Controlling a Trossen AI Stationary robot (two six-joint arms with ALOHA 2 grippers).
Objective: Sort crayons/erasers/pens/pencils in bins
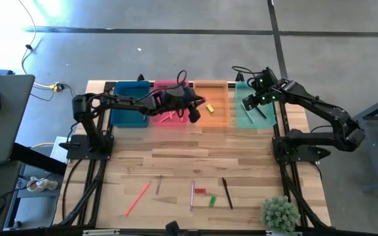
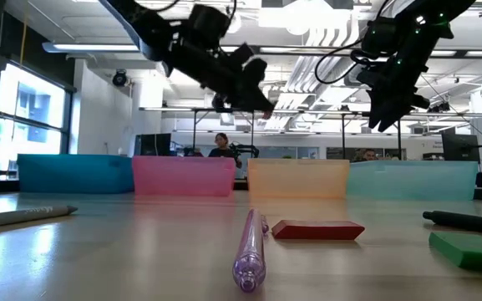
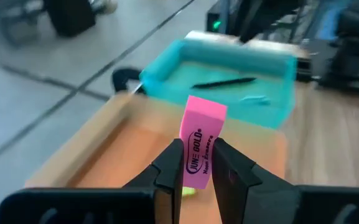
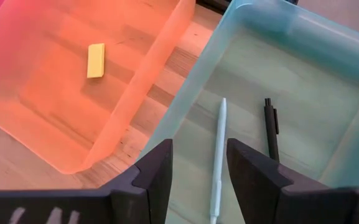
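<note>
Four bins sit in a row along the far edge of the wooden table (image 1: 241, 164); from the left they are the blue bin (image 1: 128, 105), the pink bin (image 1: 169, 115), the orange bin (image 1: 213, 105) and the mint bin (image 1: 253, 117); their walls sit side by side.

The left gripper (image 1: 194, 113) hangs in the air over the line between the pink and orange bins; its jaws pinch a pink eraser (image 3: 202, 146) that stands up between the fingers. A yellow eraser (image 4: 96, 60) lies flat on the orange bin's floor. The right gripper (image 1: 249, 102) hangs over the mint bin with its jaws spread and nothing between them; under it lie a pale pen (image 4: 218, 155) and a black pen (image 4: 270, 127), side by side but apart.

The middle of the table is bare wood — lots of room to move there. Near the front edge, from the left: a pink pencil (image 1: 137, 198), a thin stick (image 1: 158, 184) too small to tell, a purple pen (image 2: 250, 251), a red eraser (image 2: 318, 229), a green eraser (image 2: 470, 249), and a black pen (image 1: 227, 193); all lie well apart from the bins. A little green plant (image 1: 279, 212) sits at the front right corner.

Behind the table is a big room with ceiling lights — a person (image 2: 220, 146) shows far back.
</note>
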